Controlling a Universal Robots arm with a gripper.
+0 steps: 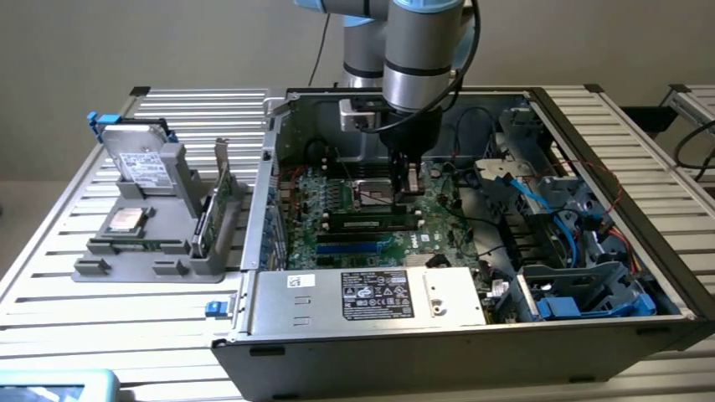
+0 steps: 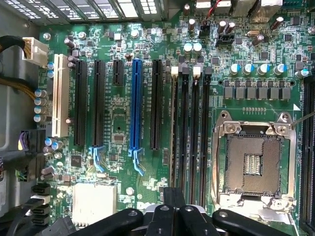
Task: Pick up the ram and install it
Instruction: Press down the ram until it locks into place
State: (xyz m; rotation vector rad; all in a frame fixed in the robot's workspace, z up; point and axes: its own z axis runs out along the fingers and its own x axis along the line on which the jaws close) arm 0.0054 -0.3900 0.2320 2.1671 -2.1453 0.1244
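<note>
we see the arm reaching down into the open computer case [image 1: 470,347], with the gripper [image 1: 408,189] low over the motherboard [image 1: 335,197]. its fingers are pressed together and there is nothing between them. in the wrist view the closed fingertips [image 2: 174,197] sit over the board at one end of the four long black memory slots [image 2: 189,132], with the empty cpu socket [image 2: 253,164] to one side and a blue expansion slot [image 2: 136,103] to the other.

the ram [image 1: 374,224] stands on edge in one of those slots, its white label facing the exterior camera, just in front of the gripper and apart from it. we cannot tell whether it is pressed fully home.

outside the case, on the exterior view's left, a grey fixture [image 1: 134,266] on the slatted table [image 1: 67,318] holds a green expansion card [image 1: 220,194] upright.
</note>
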